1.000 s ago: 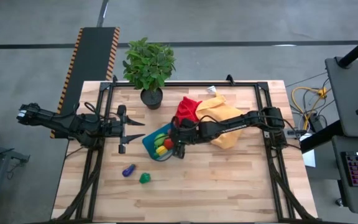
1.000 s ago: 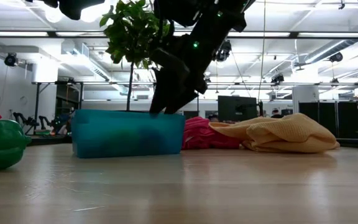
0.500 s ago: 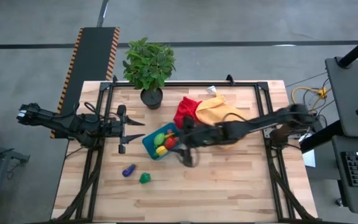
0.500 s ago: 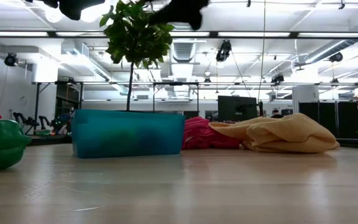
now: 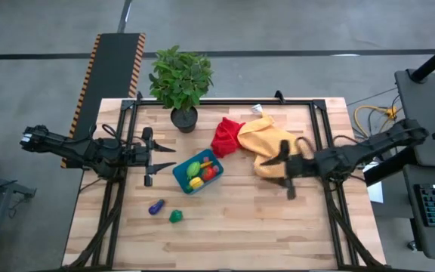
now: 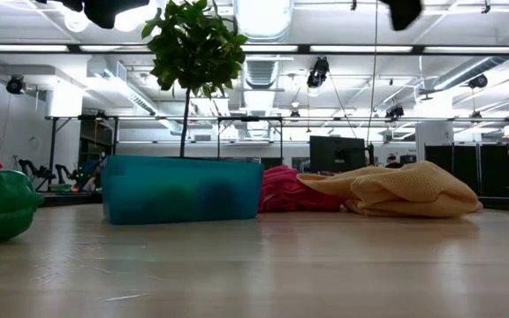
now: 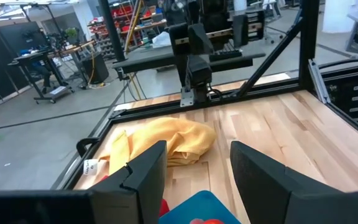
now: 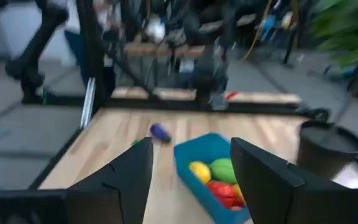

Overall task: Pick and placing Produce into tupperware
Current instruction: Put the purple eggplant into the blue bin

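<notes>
Inside tupperware (image 6: 182, 189), only blurred produce (image 6: 173, 196).

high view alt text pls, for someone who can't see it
A teal-blue tupperware holding green, yellow and red toy produce sits mid-table between two open grippers, left gripper and right gripper. A purple piece and green piece lie outside it.

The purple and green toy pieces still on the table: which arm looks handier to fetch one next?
Probably the left. The left gripper waits, open, beside the tupperware, with the purple piece and green piece lying nearby. The right gripper, also open, is over the yellow cloth, across the tupperware from them.
</notes>
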You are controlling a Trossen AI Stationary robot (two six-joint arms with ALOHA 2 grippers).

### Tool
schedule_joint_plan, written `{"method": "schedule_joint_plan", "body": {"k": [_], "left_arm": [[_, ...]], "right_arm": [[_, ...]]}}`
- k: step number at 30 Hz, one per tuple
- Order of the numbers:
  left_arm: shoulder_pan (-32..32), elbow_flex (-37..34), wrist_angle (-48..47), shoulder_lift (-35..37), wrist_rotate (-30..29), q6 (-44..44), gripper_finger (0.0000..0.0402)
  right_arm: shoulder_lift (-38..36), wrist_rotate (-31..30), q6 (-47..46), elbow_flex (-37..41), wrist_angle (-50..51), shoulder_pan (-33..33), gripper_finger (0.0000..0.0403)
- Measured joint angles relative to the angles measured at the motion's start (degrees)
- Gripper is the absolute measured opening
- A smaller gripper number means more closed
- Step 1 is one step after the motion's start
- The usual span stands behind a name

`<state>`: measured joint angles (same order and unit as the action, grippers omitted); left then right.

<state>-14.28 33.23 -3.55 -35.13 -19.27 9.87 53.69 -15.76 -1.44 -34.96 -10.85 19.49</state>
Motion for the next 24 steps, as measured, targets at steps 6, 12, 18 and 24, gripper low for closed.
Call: {"method": "schedule_joint_plan", "body": {"k": [6, 12, 18, 24], "left_arm": [[0.0, -0.04, 0.04, -0.17, -0.78, 0.02, 0.0164], [-0.02, -0.09, 0.1, -0.35, -2.75, 0.04, 0.0164], [0.0, -0.09, 0.11, -0.27, -6.54, 0.1, 0.0164], [0.02, 0.33, 0.16, -0.67, -8.11, 0.09, 0.0164]], "right_arm": [[-14.55, -5.34, 3.83, 8.96, -0.93, -1.74, 0.0185], [-26.11, -4.92, 5.75, 11.68, 5.3, -5.67, 0.0109], [-31.47, -3.01, 8.81, 11.8, 9.03, -6.54, 0.0016], [-31.87, -1.82, 6.18, 12.22, 13.72, -6.54, 0.0009]]}}
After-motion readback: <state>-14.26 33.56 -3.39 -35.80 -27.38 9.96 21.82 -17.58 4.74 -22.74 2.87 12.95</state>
